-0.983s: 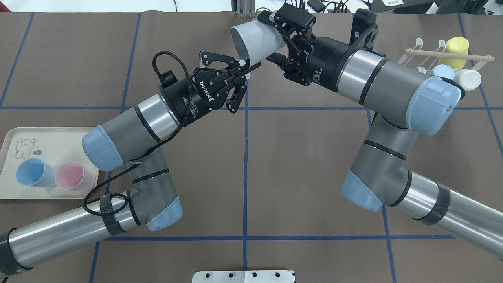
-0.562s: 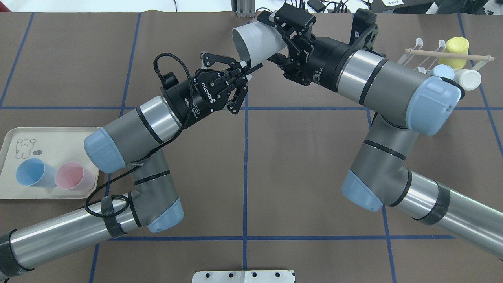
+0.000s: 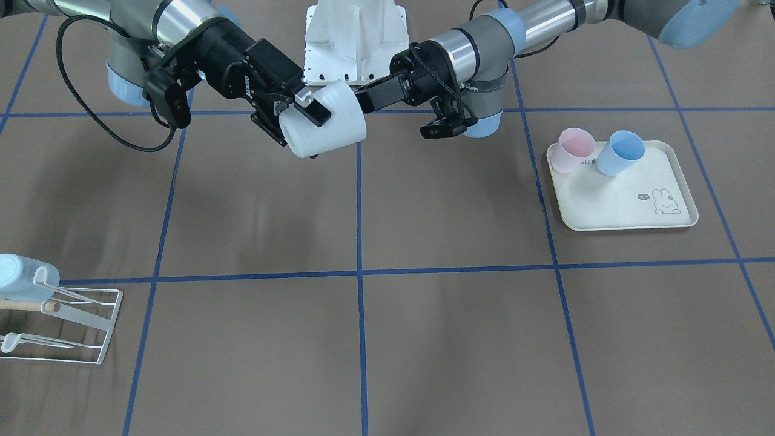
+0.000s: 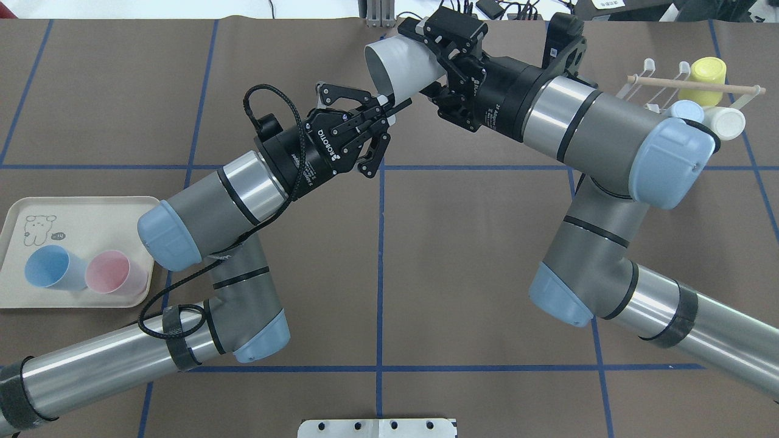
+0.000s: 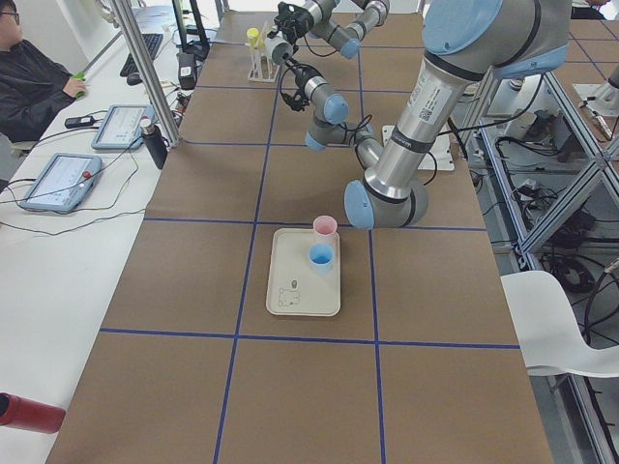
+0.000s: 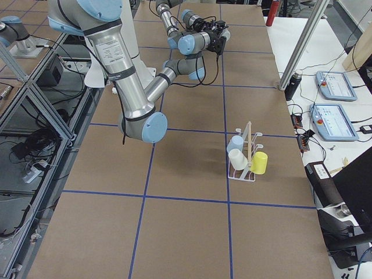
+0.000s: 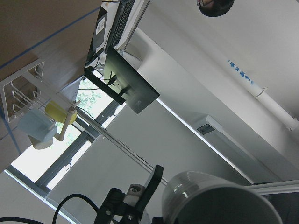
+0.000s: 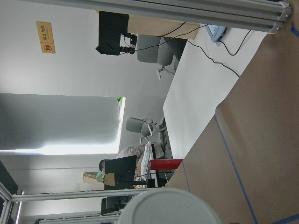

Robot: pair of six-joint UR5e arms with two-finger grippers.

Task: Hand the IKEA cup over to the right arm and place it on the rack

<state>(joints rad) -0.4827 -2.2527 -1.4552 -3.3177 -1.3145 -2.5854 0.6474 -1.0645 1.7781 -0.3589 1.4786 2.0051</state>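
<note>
- White plastic cup [image 3: 324, 121] hangs in the air over the far middle of the brown paper-covered desk [image 4: 487, 243]; it lies on its side, mouth toward the grey metal left arm [image 4: 207, 207], well apart from the rack
- Black two-finger right tool [image 4: 423, 61] is closing around the cup's body near its base; black two-finger left tool [image 4: 389, 104] has its fingers drawn close together at the cup's rim; the left wrist view shows one finger just outside that rim, so I judge it is pinching the wall there
- Progress, as I read it: only the left tool holds the cup, so the hand-over is just beginning; what is left is the right tool's grip, the left tool's release and retreat, the carry to the small white wire rack with a wooden dowel [image 4: 663, 81], and the hanging
- Rack already bears a yellow cup [image 4: 709, 76], a pale-blue cup [image 4: 686, 111] and a second white cup [image 4: 727, 121]; a blue cup [image 4: 45, 266] and a pink cup [image 4: 109, 272] stand on the cream rabbit-printed tray [image 4: 91, 222]
- Hidden: the left tool's second finger does not show; the right tool's lower finger is under the cup in the front view; the grey metal right arm [image 4: 608, 134] covers part of the rack from overhead, and the front view cuts it off at the edge; I cannot tell which prong is free
</note>
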